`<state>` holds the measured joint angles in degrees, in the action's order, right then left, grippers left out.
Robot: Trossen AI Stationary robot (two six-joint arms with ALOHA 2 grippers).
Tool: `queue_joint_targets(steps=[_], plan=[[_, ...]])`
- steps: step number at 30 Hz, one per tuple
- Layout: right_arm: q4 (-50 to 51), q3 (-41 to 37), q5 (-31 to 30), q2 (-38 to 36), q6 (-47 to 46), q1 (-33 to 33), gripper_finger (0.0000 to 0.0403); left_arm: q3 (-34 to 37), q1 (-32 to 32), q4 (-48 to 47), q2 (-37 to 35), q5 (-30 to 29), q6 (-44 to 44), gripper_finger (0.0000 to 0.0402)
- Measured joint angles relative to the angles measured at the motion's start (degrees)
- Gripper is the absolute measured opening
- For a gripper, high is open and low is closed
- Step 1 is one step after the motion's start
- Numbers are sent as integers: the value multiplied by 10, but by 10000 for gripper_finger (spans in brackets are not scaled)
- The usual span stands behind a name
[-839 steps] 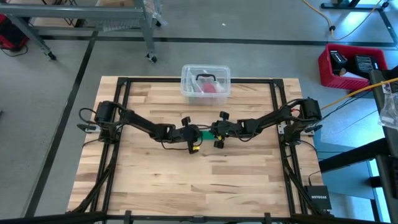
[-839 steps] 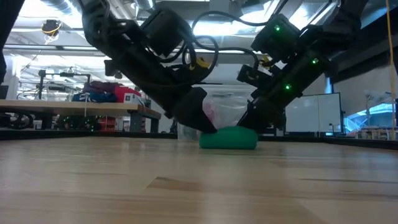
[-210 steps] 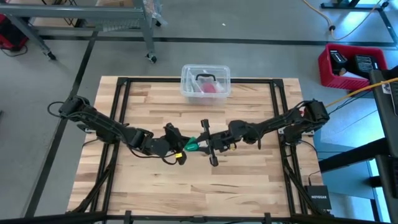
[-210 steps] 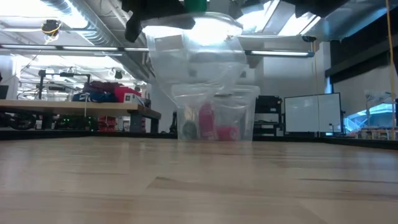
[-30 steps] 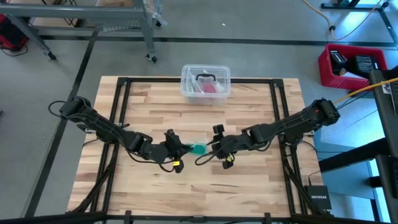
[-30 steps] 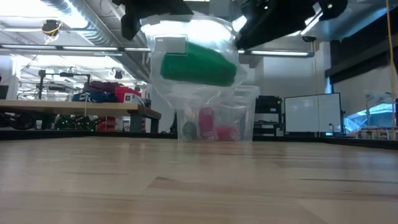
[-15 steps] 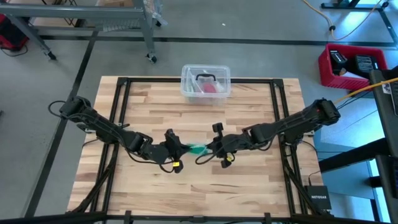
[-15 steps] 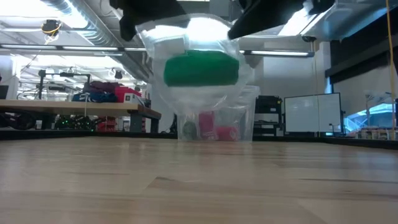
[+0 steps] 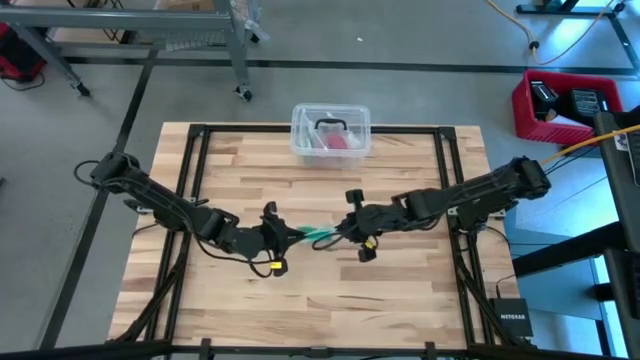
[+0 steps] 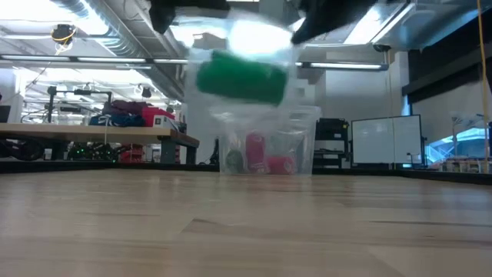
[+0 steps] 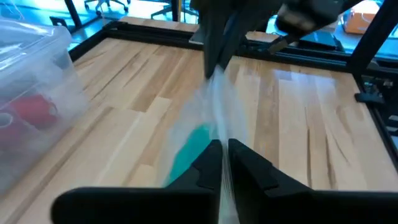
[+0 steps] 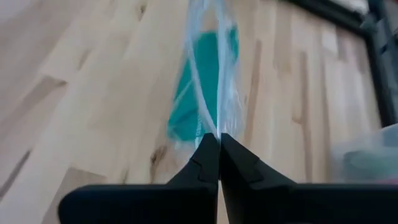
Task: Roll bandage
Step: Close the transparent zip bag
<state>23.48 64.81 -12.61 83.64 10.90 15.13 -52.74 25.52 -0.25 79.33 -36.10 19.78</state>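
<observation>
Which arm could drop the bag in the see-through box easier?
Probably right. The right gripper, pinching the clear bag holding the bandage, sits slightly nearer the clear tub than the left gripper, which pinches it too.

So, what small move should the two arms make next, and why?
Probably lower the bag gently onto the table. The left gripper and the right gripper each pinch one edge of this clear bag, and the bandage hangs inside it, well above the wood.

Wood-plank table [image 9: 250,300]; clear lidded tub [image 9: 331,131] at far edge
</observation>
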Motion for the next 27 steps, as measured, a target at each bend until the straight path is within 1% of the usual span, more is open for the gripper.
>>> queue_joint_targets(steps=[2, 5, 9, 11, 13, 15, 20, 27], plan=[[1, -1, 6, 15, -3, -3, 3, 0, -2, -2, -8, 0, -6, 40], [-6, -1, 10, 30, -8, -2, 3, 0, -4, -25, -29, 0, -8, 84], [-18, -1, 13, 51, -16, -2, 2, 0, 6, -114, -61, -1, 1, 133], [-29, -1, 13, 57, -16, -2, 2, -1, 11, -164, -65, -1, 33, 147], [-41, -1, 12, 57, -14, -6, 2, -1, 15, -206, -57, 0, 76, 154], [-46, -1, 8, 55, -12, -10, 2, 0, 20, -227, -41, 1, 107, 156], [-40, -1, -1, 45, -14, -35, 2, 0, 47, -229, -3, 8, 132, 149], [-39, -1, 23, 45, -15, -56, 2, 0, 54, -250, 30, 4, 173, 143]])
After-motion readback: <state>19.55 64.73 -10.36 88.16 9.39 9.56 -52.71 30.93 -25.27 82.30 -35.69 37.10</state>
